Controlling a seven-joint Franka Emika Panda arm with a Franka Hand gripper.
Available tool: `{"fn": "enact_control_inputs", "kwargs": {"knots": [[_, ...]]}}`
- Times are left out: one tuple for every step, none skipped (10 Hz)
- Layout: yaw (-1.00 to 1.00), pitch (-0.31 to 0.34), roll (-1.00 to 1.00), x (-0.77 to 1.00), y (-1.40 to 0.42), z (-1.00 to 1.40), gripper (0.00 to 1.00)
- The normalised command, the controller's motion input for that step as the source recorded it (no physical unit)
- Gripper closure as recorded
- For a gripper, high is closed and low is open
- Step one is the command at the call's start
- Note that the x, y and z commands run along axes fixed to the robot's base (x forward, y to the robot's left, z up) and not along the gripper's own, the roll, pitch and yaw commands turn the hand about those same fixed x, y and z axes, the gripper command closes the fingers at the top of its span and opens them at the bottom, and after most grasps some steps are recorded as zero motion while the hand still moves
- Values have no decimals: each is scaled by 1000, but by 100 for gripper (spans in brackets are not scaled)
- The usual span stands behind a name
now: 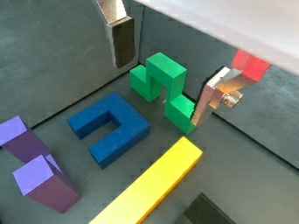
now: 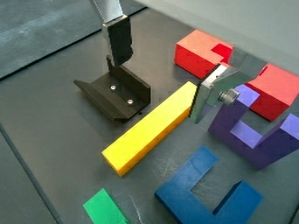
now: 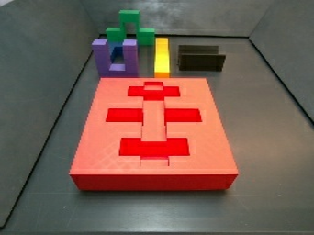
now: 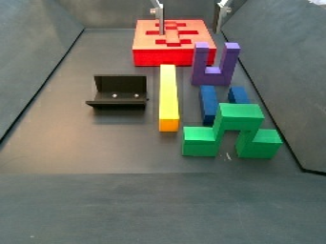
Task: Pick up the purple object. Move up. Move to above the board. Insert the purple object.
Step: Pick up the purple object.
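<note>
Judging from how crowded the pieces sit, the main hazard is a grasp on the wrong thing. Reading a side view from the left, the fixture (image 4: 117,92) stands apart on one side of the yellow bar (image 4: 169,95). The purple object (image 2: 251,147) stands just beside the bar on its other side, near the bar's end that faces the board (image 3: 88,138). The blue block (image 4: 219,100) and then the green block (image 4: 230,129) follow close along that same side, toward the bar's opposite end. The tool (image 1: 162,89) hangs high above these pieces, its fingers (image 2: 118,39) spread wide with nothing between them. I cannot tell exactly which piece it is centred over. A descent that drifts toward the bar or the blue block could land a finger on top of one of them, or nudge the purple object askew. The purple object stands with both prongs pointing up and its base down. Its long axis, prong to prong, runs crosswise to the bar's length. If the jaws are not squared to that axis, the piece would likely twist in the grip and later jam at the recess.
</note>
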Motion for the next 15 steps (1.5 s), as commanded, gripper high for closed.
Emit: {"fn": "enact_control_inputs", "kwargs": {"knots": [[0, 0, 0, 0, -83, 0, 0], [0, 0, 0, 0, -109, 0, 0], [0, -21, -34, 0, -297, -163, 0], [0, -141, 27, -226, -963, -349, 0], [0, -110, 0, -49, -1000, -543, 0], [0, -96, 0, -11, -1000, -611, 0], [0, -90, 0, 0, -1000, -600, 0], [9, -101, 0, -6, -1000, -591, 0], [46, -91, 0, -129, -991, -457, 0], [23, -73, 4, -211, -811, -263, 0], [0, -93, 1, -403, -451, 74, 0], [-171, -124, 0, -426, -177, 423, 0], [-117, -184, -54, -491, 0, 0, 0], [-17, 0, 1, -134, 0, -57, 0], [-6, 0, 33, -157, 0, -280, 0]]}}
